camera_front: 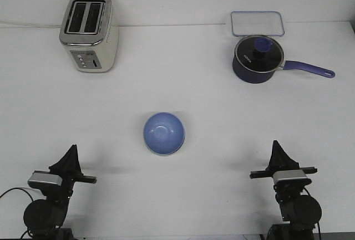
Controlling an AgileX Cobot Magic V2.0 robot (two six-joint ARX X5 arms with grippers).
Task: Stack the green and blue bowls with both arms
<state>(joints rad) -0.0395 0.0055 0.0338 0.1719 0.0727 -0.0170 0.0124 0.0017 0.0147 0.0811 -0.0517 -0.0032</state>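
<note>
Bowl count from my seat is one: the blue bowl (164, 133) sits upright on the white table (177, 90) near the middle, roughly between my two arms and a little ahead of them, open side up. It looks like there is a paler rim showing along its lower edge, which could be the green bowl underneath it, but I cannot tell for sure from this view; no separate green bowl shows anywhere on the table. So my read is either the stack is already made and I am parked, or the green one is simply out of sight; I lean toward done, but that is a judgement only. Left gripper (71, 150) is low at the near left, pointing up and forward, fingers looking pressed together into one point, holding nothing, touching nothing. Right gripper (277, 146) mirrors it at the near right, fingers also appearing closed to a point, empty, well apart from the bowl. Neither arm is over the bowl. Other stuff, not mine to touch: toaster (89, 31) at far left, dark navy saucepan (256, 60) with lid at far right, its handle pointing right, and a clear tray (258, 23) just behind it. If the stack is not made, everything is left: find green, pick, place, release.
</note>
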